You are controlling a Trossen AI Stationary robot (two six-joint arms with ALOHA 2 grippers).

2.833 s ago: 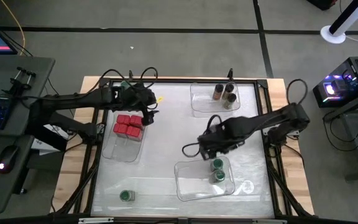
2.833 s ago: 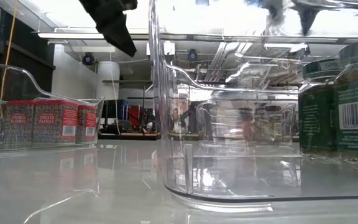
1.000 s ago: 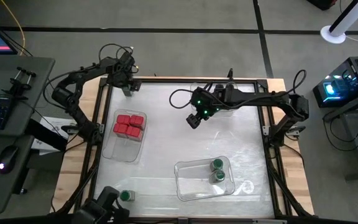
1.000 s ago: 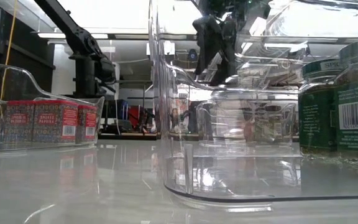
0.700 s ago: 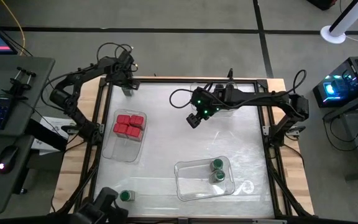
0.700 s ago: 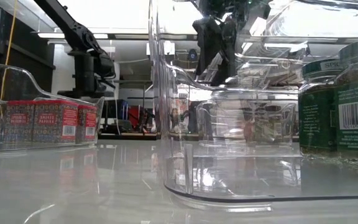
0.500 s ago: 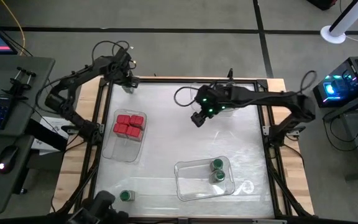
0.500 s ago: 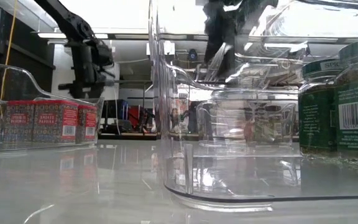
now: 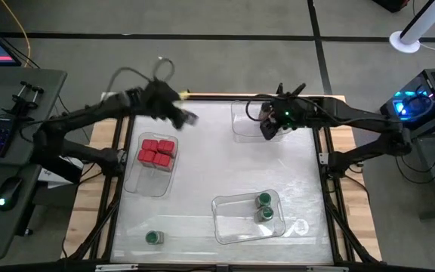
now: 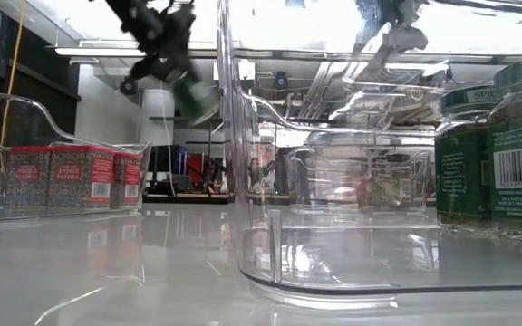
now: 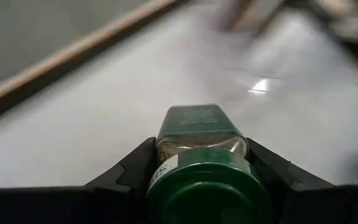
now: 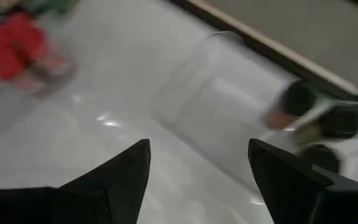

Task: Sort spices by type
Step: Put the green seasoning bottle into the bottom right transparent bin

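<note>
**High view to wrist views: a green-lidded jar is held by the left gripper above the table**

High view: the left gripper [image 9: 178, 113] is seen blurred above the far left part of the table [image 9: 202, 162], beyond the clear tray [image 9: 148, 181] in which four red boxes [image 9: 155, 151] are packed together. The right gripper [image 9: 269, 128] is placed at the far tray [image 9: 240, 125], where dark-lidded brown jars [image 9: 279, 113] are partly hidden by the arm. Two green-lidded jars [image 9: 263, 207] are kept in the near tray [image 9: 232, 223], and one more green jar [image 9: 152, 238] is set alone at the near left corner.

Low view: the left gripper [image 10: 184, 86] is shown raised well off the table with something greenish between its fingers. The red boxes [image 10: 71, 178] are seen on the left, the green jars [image 10: 497, 154] on the right.

Left wrist view: a green-lidded jar [image 11: 201, 158] is clamped between the two dark fingers [image 11: 129, 171], lid toward the camera.

Right wrist view: the fingers [image 12: 120, 171] are held wide apart with nothing between them, above the far tray [image 12: 210, 106]. The dark-lidded jars [image 12: 303, 102] are seen blurred beyond it.
</note>
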